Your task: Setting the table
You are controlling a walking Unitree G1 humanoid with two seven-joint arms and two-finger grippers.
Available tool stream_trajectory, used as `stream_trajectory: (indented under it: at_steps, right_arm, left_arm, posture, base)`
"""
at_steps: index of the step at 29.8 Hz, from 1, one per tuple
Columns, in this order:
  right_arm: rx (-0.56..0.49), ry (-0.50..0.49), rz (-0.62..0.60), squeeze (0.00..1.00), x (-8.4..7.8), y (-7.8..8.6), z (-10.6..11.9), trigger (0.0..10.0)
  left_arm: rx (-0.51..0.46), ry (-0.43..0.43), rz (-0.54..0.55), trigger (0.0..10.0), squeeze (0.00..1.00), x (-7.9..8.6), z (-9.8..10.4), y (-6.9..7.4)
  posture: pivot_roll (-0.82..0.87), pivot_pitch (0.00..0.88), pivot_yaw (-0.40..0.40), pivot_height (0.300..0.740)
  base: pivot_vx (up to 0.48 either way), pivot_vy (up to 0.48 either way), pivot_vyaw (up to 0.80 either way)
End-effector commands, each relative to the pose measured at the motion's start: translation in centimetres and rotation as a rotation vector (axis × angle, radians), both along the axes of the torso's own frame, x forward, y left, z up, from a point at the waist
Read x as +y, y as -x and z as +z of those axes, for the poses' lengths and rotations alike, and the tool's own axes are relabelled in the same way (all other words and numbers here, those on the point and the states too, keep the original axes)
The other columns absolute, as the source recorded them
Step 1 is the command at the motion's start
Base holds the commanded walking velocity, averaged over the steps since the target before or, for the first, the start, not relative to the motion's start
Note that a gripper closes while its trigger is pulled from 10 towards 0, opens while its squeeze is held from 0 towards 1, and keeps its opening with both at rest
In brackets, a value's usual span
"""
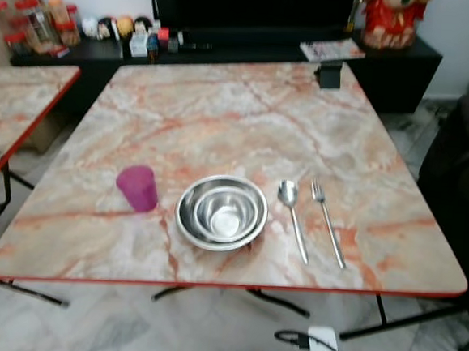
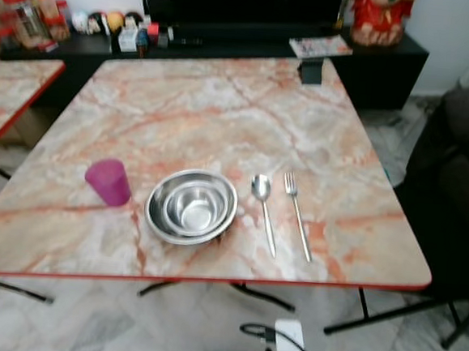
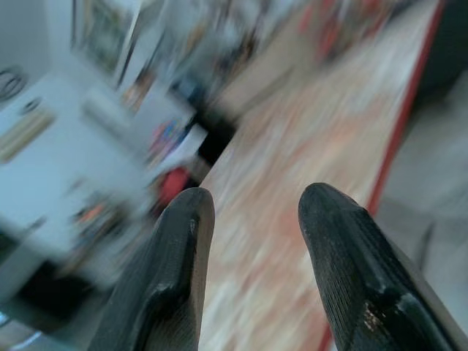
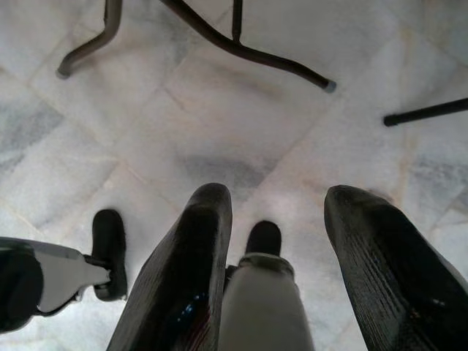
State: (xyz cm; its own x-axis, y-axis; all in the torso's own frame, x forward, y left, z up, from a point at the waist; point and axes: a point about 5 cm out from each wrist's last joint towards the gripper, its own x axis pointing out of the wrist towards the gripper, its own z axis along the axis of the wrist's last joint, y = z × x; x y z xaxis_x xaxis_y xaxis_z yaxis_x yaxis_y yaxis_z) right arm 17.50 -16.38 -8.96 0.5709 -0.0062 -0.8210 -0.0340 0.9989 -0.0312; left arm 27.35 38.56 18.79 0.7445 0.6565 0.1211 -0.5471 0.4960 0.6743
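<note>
Beyond the far edge of the place setting I saw a long black cabinet point(image 1: 389, 70) against the wall. A dark screen point(image 1: 252, 2) stood on it, with a red statue at its right end and a magazine point(image 1: 332, 49) lying flat beside that. Small jars and bottles point(image 1: 40, 18) crowded its left end. A second marble worktop point(image 1: 17, 101) with a red rim stood to my left. A dark sofa point(image 1: 463, 161) sat to my right. Below lay pale marble floor tiles point(image 4: 219, 131) and black folding legs point(image 4: 248, 51).
</note>
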Motion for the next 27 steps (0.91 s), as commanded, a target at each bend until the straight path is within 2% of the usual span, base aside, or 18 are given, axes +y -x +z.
stream_trajectory:
  at_steps: [1, 3, 4, 6, 8, 9, 11, 12, 13, 15, 17, 19, 22, 25, 26, 27]
  right_arm:
    - [0.008, -0.009, 0.008, 0.0, 0.4, 0.0, 0.0, 10.0]
    - [0.008, -0.01, 0.009, 0.0, 0.4, 0.0, 0.0, 10.0]
    - [0.008, -0.01, 0.011, 0.0, 0.4, -0.1, 0.0, 10.0]
    - [0.008, -0.011, 0.012, 0.0, 0.5, -0.2, 0.0, 10.0]
    - [0.007, -0.011, 0.011, 0.0, 0.5, -0.2, 0.0, 10.0]
    - [0.008, -0.011, 0.011, 0.0, 0.5, -0.2, 0.0, 10.0]
    - [0.01, -0.009, 0.005, 0.0, 0.3, -0.1, 0.0, 10.0]
    - [0.01, -0.009, 0.005, 0.0, 0.3, -0.1, 0.0, 10.0]
    - [0.011, -0.007, 0.0, 0.0, 0.3, -0.1, 0.0, 10.0]
    - [0.012, -0.007, -0.004, 0.0, 0.2, 0.0, 0.0, 10.0]
    - [0.014, -0.008, -0.009, 0.0, 0.2, 0.1, -0.1, 10.0]
    - [0.015, -0.009, -0.012, 0.0, 0.2, 0.1, -0.1, 10.0]
    - [0.018, -0.008, -0.02, 0.0, 0.1, 0.3, -0.2, 10.0]
    - [0.023, -0.006, -0.026, 0.0, 0.0, 0.5, -0.2, 10.0]
    - [0.025, -0.004, -0.028, 0.0, -0.1, 0.5, -0.2, 10.0]
    - [0.025, -0.004, -0.028, 0.0, -0.1, 0.5, -0.2, 10.0]
  left_arm:
    - [0.056, -0.009, 0.127, 10.0, 0.0, 2.1, -1.5, 2.1]
    - [0.068, 0.003, 0.153, 10.0, 0.0, 2.4, -2.0, 2.6]
    - [0.116, 0.015, 0.218, 10.0, 0.0, 3.3, -3.9, 4.0]
    - [0.148, 0.018, 0.253, 10.0, 0.0, 3.7, -5.0, 4.8]
    - [0.215, 0.026, 0.295, 10.0, 0.0, 4.1, -7.0, 5.9]
    - [0.249, 0.035, 0.314, 10.0, 0.0, 4.2, -8.0, 6.5]
    - [0.383, 0.09, 0.317, 10.0, 0.0, 3.2, -11.9, 7.9]
    - [0.383, 0.09, 0.317, 10.0, 0.0, 3.2, -11.9, 7.9]
    - [0.45, 0.139, 0.293, 10.0, 0.0, 2.4, -13.7, 8.3]
    - [0.49, 0.195, 0.266, 10.0, 0.0, 1.6, -15.2, 8.6]
    - [0.564, 0.252, 0.198, 10.0, 0.0, 0.0, -17.3, 8.8]
    - [0.602, 0.275, 0.162, 10.0, 0.0, -0.9, -18.2, 8.9]
    - [0.634, 0.478, 0.044, 10.0, 0.0, -4.4, -21.2, 8.8]
    - [0.715, 0.57, -0.068, 10.0, 0.0, -7.3, -23.1, 9.0]
    - [0.734, 0.626, -0.113, 10.0, 0.0, -8.8, -23.9, 9.0]
    - [0.734, 0.626, -0.113, 10.0, 0.0, -8.8, -23.9, 9.0]
  posture:
    - [0.07, 0.0, 0.052, 0.74]
    - [0.07, 0.0, 0.052, 0.74]
    - [0.07, 0.0, 0.052, 0.74]
    - [0.07, 0.0, 0.051, 0.74]
    - [0.07, 0.0, 0.05, 0.74]
    - [0.07, 0.0, 0.051, 0.74]
    - [0.06, 0.0, 0.056, 0.74]
    - [0.06, 0.0, 0.056, 0.74]
    - [0.06, 0.0, 0.058, 0.74]
    - [0.05, 0.0, 0.06, 0.74]
    - [0.05, 0.0, 0.063, 0.74]
    - [0.05, 0.0, 0.063, 0.74]
    - [0.03, 0.0, 0.072, 0.74]
    - [0.02, 0.0, 0.073, 0.74]
    - [0.02, 0.0, 0.073, 0.74]
    - [0.02, 0.0, 0.073, 0.74]
  base:
    - [0.0, 0.0, 0.0]
    - [0.0, 0.0, 0.0]
    - [0.0, 0.0, 0.0]
    - [0.0, 0.0, 0.0]
    - [0.0, 0.0, 0.0]
    - [0.0, 0.0, 0.0]
    - [0.0, 0.0, 0.0]
    - [0.0, 0.0, 0.0]
    - [0.0, 0.0, 0.0]
    - [0.0, 0.0, 0.0]
    - [0.0, 0.0, 0.0]
    - [0.0, 0.0, 0.0]
    - [0.0, 0.0, 0.0]
    - [0.0, 0.0, 0.0]
    - [0.0, 0.0, 0.0]
    - [0.0, 0.0, 0.0]
